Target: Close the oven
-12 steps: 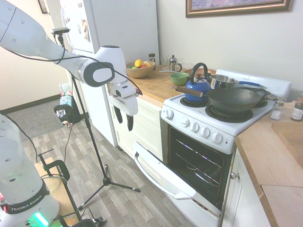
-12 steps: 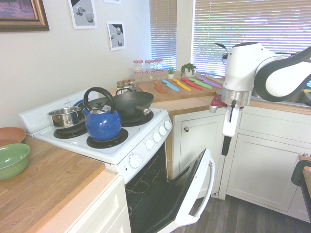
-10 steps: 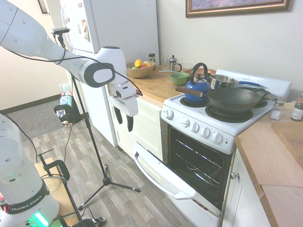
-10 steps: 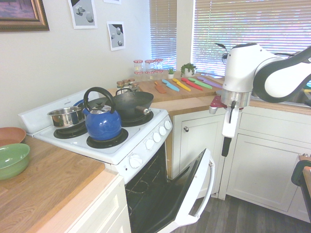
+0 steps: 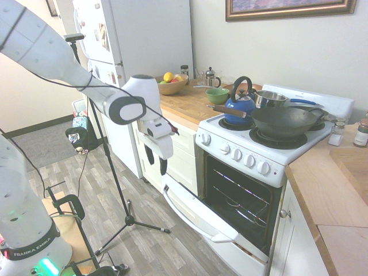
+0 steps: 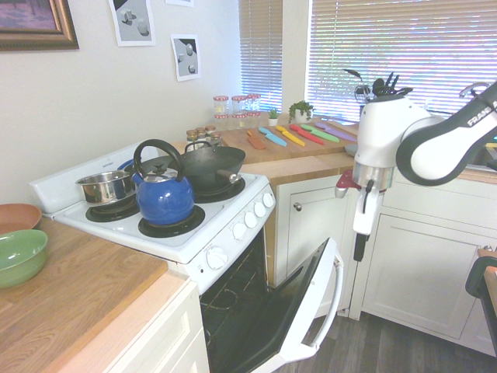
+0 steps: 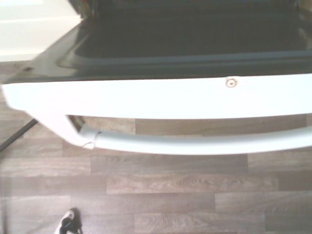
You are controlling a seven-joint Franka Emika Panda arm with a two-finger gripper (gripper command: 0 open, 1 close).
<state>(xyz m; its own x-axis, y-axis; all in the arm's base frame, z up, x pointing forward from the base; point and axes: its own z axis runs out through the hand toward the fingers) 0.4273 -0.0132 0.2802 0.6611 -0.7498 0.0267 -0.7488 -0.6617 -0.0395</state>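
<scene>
The white oven (image 5: pixel 248 156) stands between wooden counters with its drop-down door (image 5: pixel 202 219) hanging partly open, showing dark wire racks inside. From the other side the door (image 6: pixel 314 305) tilts outward, its bar handle (image 6: pixel 336 289) on the outer face. My gripper (image 5: pixel 156 162) points down with its two dark fingers apart and nothing between them, just above and beside the door's free edge. In the second exterior view the gripper (image 6: pixel 359 249) hangs a little above the handle. The wrist view looks down on the door's white top edge (image 7: pixel 161 97) and handle (image 7: pixel 204 144) over the floor.
A blue kettle (image 5: pixel 240 105), a black wok (image 5: pixel 282 121) and a steel pot (image 5: pixel 270 99) sit on the burners. White cabinets (image 6: pixel 419 256) flank the oven; the fridge (image 5: pixel 123 40) stands behind the arm. Coloured knives (image 6: pixel 291 134) lie on the counter. Wood-plank floor (image 5: pixel 144 241) lies below.
The gripper has come down and moved closer to the oven door's free edge. The door's angle is unchanged.
</scene>
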